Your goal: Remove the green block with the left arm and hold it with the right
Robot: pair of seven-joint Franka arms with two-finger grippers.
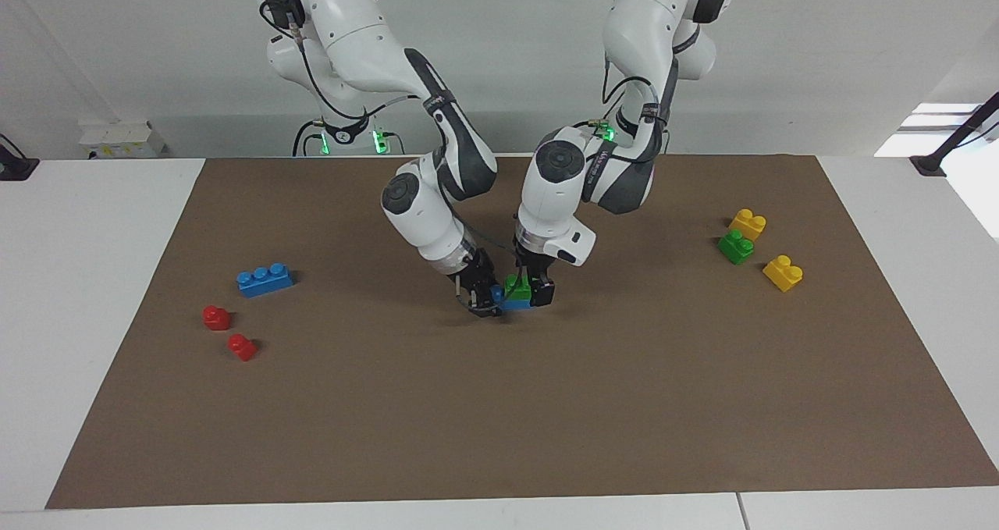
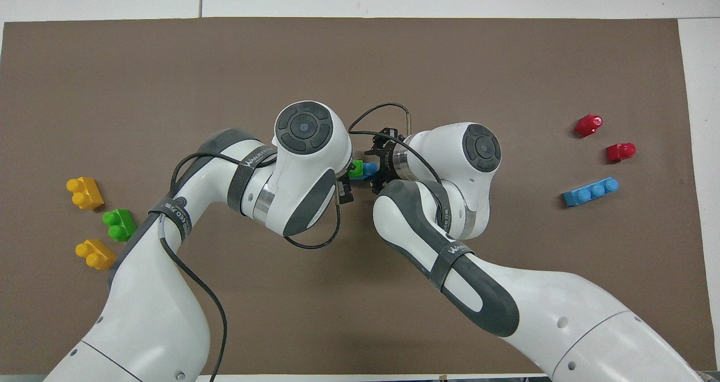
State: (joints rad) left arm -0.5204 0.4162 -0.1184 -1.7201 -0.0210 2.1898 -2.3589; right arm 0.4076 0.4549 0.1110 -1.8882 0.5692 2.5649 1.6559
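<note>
Sitting nearest the facing camera on the brown mat (image 1: 499,436), toward the right arm's end of the table: one red piece (image 1: 242,347) and a second red piece (image 1: 216,317), with a loose blue three-stud brick (image 1: 265,279) lying a little nearer to the robots. Meeting low over the middle of the mat, both arms bending down and crowding a small stack: the green block (image 1: 517,286) sitting on top of a blue brick (image 1: 513,304), only a sliver of each showing between the wrists in the overhead view. Coming in tilted from the side, the right gripper (image 1: 485,297) still closing on the end of the blue brick. Dropping almost straight down, the left gripper (image 1: 532,284) still wide open around the green block, one finger (image 1: 543,292) standing dark against the block's side, its partner mostly masked by the block and the wrist. Hard to make out whether the stack is touching the mat or hanging just above it. Waiting well apart at the left arm's end: another green block (image 1: 736,247) lying between a yellow brick (image 1: 748,223) and a second yellow brick (image 1: 783,272), partly cut off by the left forearm in the overhead view.
</note>
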